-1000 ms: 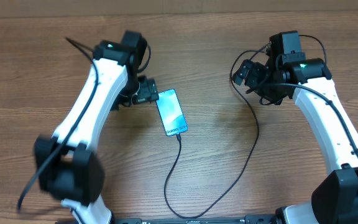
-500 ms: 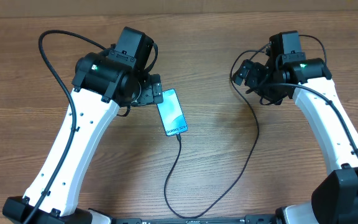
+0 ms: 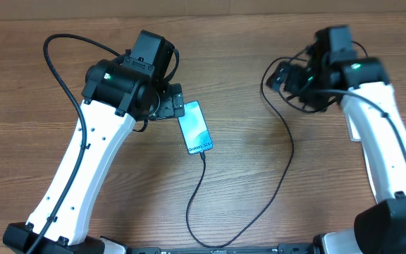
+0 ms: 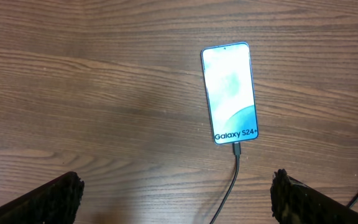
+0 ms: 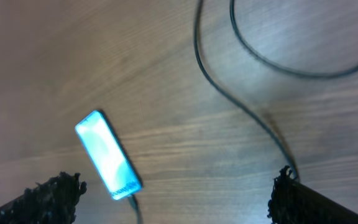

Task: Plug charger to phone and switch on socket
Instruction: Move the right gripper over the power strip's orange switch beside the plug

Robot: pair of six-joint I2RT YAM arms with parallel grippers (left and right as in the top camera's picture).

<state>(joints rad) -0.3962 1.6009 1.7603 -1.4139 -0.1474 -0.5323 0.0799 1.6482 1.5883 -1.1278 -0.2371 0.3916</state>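
Galaxy S24+ phone (image 3: 194, 128) lies mid-bench, long axis toward the near edge, charger cable (image 4: 236, 158) in its near end. Left fingers (image 4: 55, 196), nearer it, and right fingers (image 5: 51, 193) both gape empty; no socket shows.

Wood-grain table (image 3: 316, 183): we note the phone (image 3: 194, 128) lying flat, screen up; the charger (image 4: 237, 149) cable loops across the surface.

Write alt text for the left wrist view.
A phone lies face up on a wooden table, screen lit, with the black charger plugged into its bottom edge. The left hand is open, its fingertips at the lower corners, holding nothing.
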